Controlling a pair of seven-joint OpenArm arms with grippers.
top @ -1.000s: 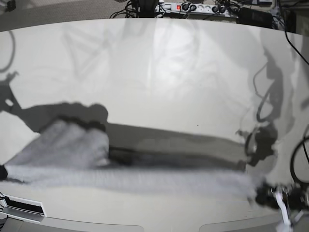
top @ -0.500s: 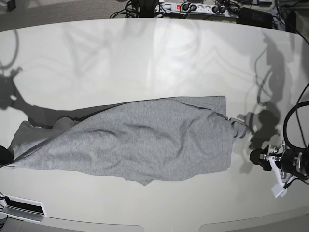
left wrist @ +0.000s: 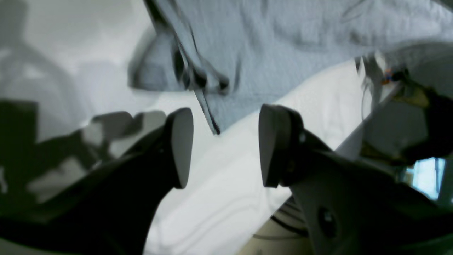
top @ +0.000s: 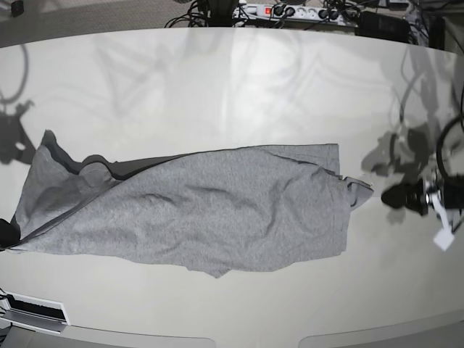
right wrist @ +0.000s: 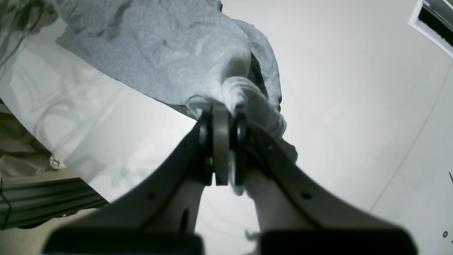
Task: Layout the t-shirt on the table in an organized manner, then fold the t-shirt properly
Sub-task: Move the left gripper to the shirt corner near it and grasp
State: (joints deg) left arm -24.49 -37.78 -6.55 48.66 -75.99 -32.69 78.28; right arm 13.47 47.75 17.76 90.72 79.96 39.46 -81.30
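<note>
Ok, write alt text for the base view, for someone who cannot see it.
A grey t-shirt lies spread and wrinkled across a glossy off-white table. The left gripper hovers open just off its right edge, holding nothing. Cables and a power strip sit beyond the far edge.

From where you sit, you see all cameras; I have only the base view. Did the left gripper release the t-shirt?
Observer: Yes. In the left wrist view the left gripper is open, with only table showing between its pads, and the t-shirt edge lies beyond them.
Operator: And the right gripper? It is cut off at my picture's edge.
Observer: The right gripper is shut on a bunched fold of the grey fabric.
Operator: Is that fold lifted from the table?
Observer: Beside the jaws the cloth hangs in a lump; the fold in them is lifted well clear of the tabletop.
</note>
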